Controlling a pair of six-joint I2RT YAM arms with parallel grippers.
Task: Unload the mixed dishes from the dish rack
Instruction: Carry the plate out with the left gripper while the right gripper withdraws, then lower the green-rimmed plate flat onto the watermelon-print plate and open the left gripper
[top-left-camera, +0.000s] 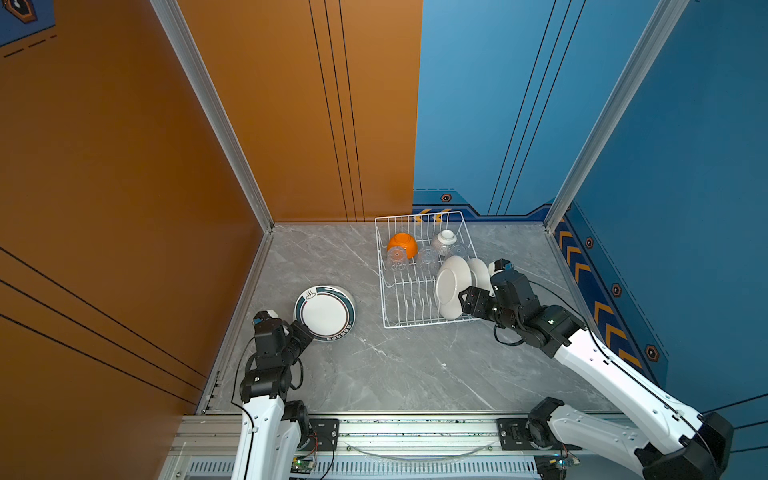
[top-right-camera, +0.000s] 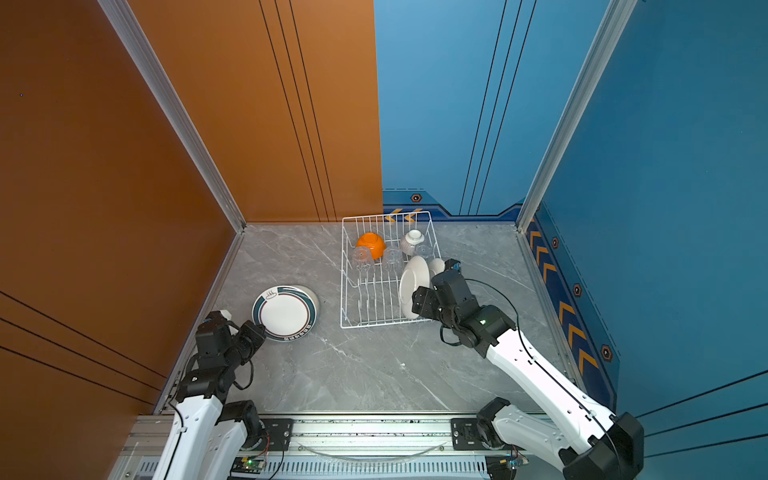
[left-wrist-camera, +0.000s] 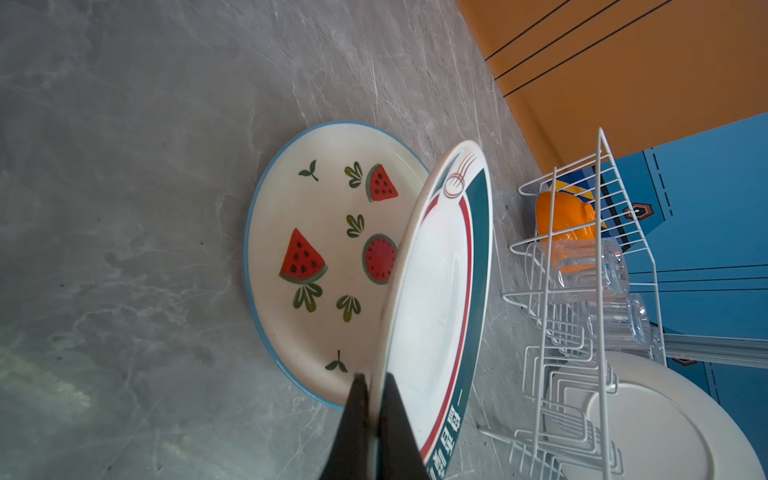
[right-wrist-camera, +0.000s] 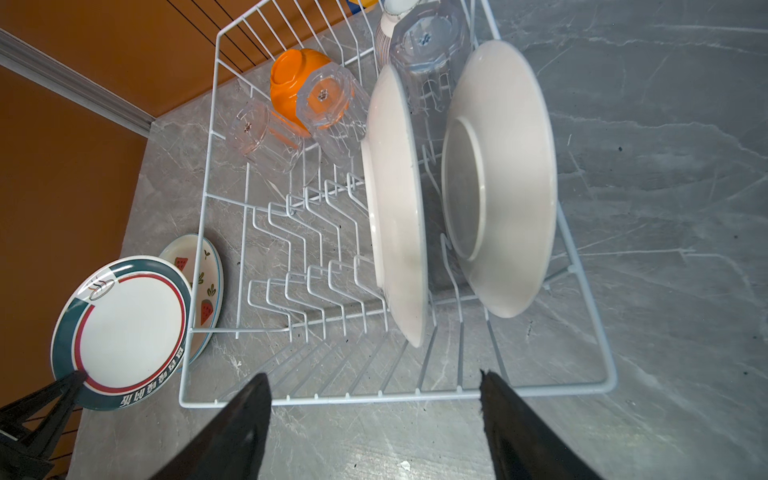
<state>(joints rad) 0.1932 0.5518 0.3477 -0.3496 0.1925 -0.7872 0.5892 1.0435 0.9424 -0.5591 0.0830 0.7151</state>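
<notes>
Near left, the left pincer (left-wrist-camera: 374, 378) clamps a tilted teal plate (top-left-camera: 325, 316) over a watermelon plate (left-wrist-camera: 316, 232) on the worktop (top-left-camera: 395, 365), while rightward the right pincer (right-wrist-camera: 373, 374) gapes empty at the near rim of the rack (right-wrist-camera: 332, 400), two white plates (right-wrist-camera: 395, 208) upright inside, glasses (right-wrist-camera: 326, 97), orange bowl (right-wrist-camera: 286, 79) and ribbed bowl (top-left-camera: 444, 242) beyond.

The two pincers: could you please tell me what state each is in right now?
Left pincer: shut on the teal-rimmed plate.
Right pincer: open, holding nothing.
</notes>
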